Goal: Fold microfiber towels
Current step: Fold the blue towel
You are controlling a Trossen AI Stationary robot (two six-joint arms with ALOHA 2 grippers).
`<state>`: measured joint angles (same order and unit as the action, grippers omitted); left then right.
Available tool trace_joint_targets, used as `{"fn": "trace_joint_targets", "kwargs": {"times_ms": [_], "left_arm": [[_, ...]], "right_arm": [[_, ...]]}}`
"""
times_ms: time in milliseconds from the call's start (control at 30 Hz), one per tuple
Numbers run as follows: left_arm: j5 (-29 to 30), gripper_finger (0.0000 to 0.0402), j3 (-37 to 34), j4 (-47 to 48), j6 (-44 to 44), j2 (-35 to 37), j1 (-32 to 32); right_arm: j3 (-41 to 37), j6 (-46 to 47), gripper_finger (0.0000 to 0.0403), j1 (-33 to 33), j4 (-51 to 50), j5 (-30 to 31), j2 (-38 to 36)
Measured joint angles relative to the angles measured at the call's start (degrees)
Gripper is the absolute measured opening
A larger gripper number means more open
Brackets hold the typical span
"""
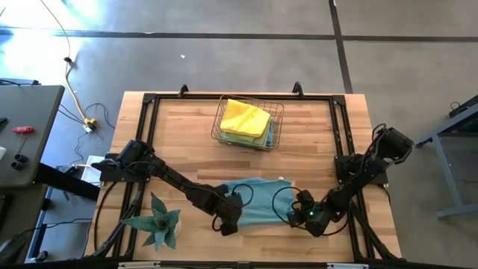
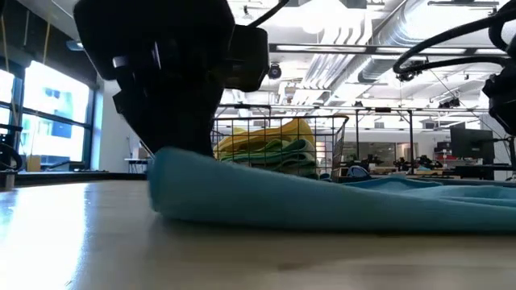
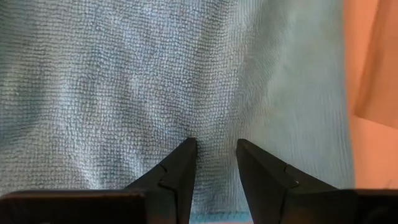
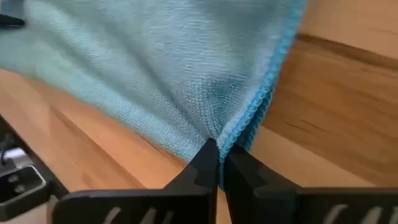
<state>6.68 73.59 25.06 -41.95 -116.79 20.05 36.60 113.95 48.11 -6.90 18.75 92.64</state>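
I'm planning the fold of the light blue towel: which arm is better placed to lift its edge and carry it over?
Probably the right. The right gripper has its fingers shut on the light blue towel at its hemmed edge. The left gripper has its fingers apart, pointing down at the cloth, so it looks less ready.

My towel point(image 1: 258, 202) spread at the worktop's point(image 1: 187, 134) front edge between my two grippers, basket point(image 1: 250, 123) of folded towels behind it toward the back edge, plant point(image 1: 158, 221) at the front-left corner.
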Motion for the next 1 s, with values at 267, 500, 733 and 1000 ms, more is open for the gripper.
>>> {"fn": "trace_joint_targets", "kwargs": {"times_ms": [267,500,733,1000], "left_arm": [[-3.24,0.011,5.61,1.0,4.27,-0.59,0.17],[-1.54,0.011,7.78,0.62,6.03,-0.46,0.09],[-0.68,0.011,7.78,0.27,5.73,-0.39,0.11],[-0.16,0.011,7.86,-1.04,6.03,-0.22,-0.17]], "right_arm": [[-0.28,-0.98,0.0001,-0.33,-12.2,-4.96,-6.26],[-0.31,-1.28,0.0,-0.84,-20.28,-9.82,-11.01],[-0.28,-5.14,0.0,-2.72,-22.25,-14.86,-14.02],[4.02,-10.96,0.0,-6.93,-25.16,-19.62,-15.1]]}}
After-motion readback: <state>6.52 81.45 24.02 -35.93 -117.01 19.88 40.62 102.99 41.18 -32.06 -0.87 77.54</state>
